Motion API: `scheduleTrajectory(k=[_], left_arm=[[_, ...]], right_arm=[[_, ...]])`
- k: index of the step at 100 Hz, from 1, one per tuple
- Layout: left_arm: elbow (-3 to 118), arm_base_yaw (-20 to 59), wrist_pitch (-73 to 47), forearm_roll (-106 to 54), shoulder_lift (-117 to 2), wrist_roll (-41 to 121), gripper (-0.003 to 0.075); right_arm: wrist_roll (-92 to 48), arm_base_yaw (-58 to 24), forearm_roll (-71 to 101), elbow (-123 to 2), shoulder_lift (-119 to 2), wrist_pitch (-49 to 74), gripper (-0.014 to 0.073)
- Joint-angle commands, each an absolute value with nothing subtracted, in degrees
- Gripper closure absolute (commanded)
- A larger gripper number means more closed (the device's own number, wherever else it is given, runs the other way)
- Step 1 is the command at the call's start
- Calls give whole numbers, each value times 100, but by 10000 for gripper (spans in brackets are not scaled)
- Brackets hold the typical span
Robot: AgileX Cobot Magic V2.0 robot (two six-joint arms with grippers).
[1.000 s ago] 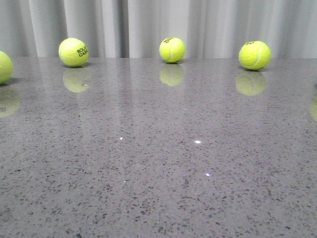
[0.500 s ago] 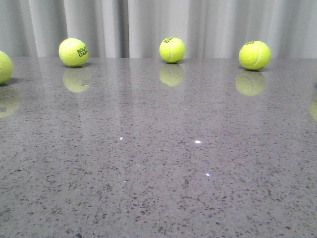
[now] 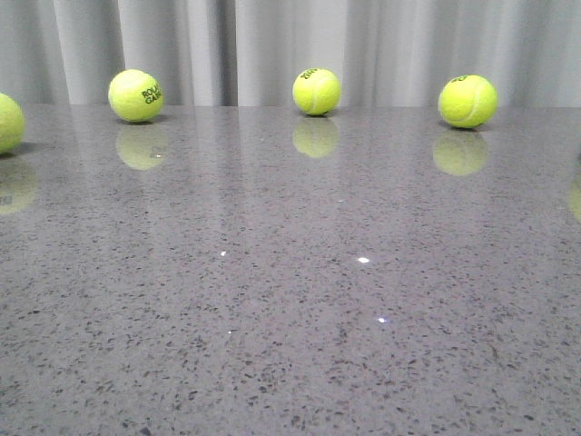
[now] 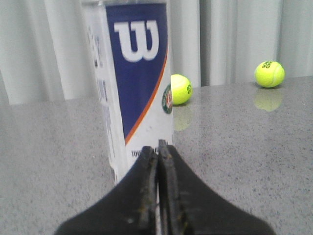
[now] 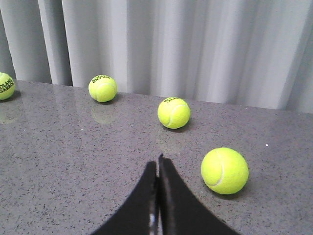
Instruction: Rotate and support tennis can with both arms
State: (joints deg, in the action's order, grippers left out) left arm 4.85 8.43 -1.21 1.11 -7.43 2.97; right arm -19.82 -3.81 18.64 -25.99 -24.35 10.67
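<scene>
The tennis can (image 4: 134, 83) stands upright on the grey table in the left wrist view, white with a navy label, a white "W" and an orange stripe. My left gripper (image 4: 158, 149) is shut and empty, its tips just in front of the can's lower part; whether they touch it is unclear. My right gripper (image 5: 158, 164) is shut and empty over bare table, with a yellow-green ball (image 5: 224, 170) close beside it. The front view shows neither the can nor either gripper.
Yellow-green tennis balls lie along the table's far edge before a grey curtain: (image 3: 135, 95), (image 3: 316, 91), (image 3: 467, 101), with one more at the left edge (image 3: 7, 123). Other balls (image 5: 173, 112), (image 5: 102, 88) lie beyond the right gripper, and balls (image 4: 180, 89), (image 4: 269, 74) behind the can.
</scene>
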Motion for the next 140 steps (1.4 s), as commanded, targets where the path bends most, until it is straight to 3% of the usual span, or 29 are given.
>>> scheduleTrajectory(k=[1,43,140], left_arm=[[427,828,392,279,-644,0,741],[-254,148,312,345,251,-252,741],[-254,148,346,330,251,-252,741]], right_arm=[[-1980,-345,1912,-2745,-2441,668,662],[-1980,-345,1912,-2745,-2441,674,662],[-1980,-345,1912,-2745,-2453,680,662]])
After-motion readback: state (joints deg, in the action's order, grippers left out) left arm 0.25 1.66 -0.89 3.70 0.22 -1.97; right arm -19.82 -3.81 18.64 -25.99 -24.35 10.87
